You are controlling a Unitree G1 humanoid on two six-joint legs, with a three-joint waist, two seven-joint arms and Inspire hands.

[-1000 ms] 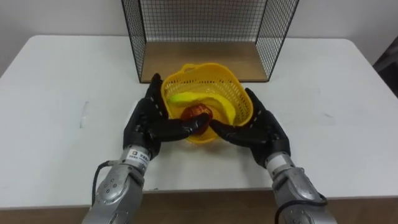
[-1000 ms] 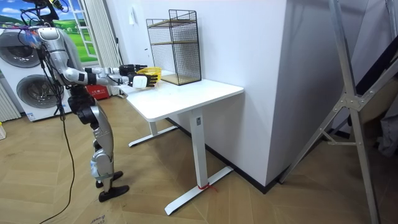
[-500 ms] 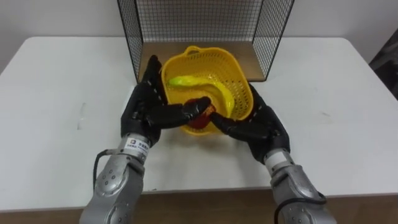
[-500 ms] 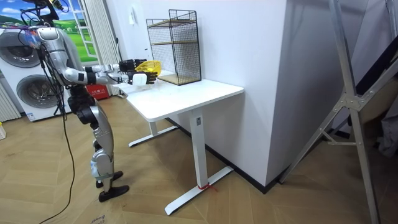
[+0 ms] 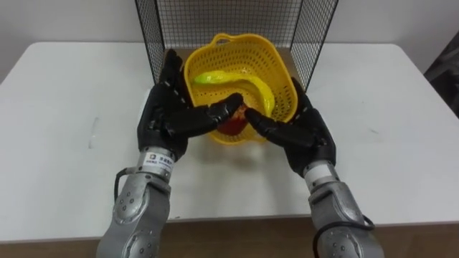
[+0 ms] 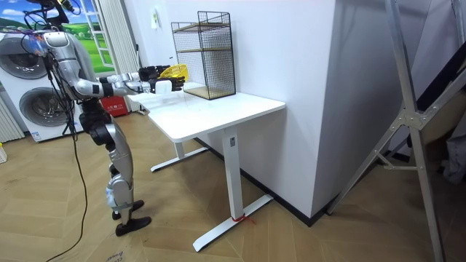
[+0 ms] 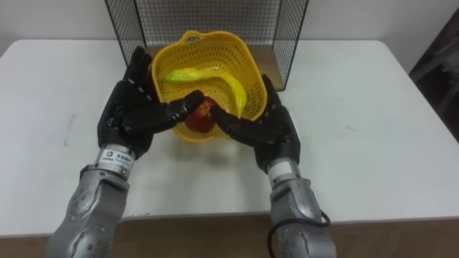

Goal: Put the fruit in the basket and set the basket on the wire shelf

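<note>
The left hand [image 5: 166, 118] lies flat against the left side of the basket [image 5: 215, 50], fingers straight, thumb reaching over its front. Between the hands the basket, holding a banana [image 5: 237, 80] and an apple [image 5: 229, 127], hangs above the table [image 5: 64, 93], with the wire shelf [image 5: 154, 29] just beyond the fingertips. The right hand [image 5: 305, 132], fingers likewise straight, braces its right side.

A home-like laundry room: washing machines [image 6: 38, 109], wooden floor [image 6: 306, 234], a white table [image 6: 218, 110].
</note>
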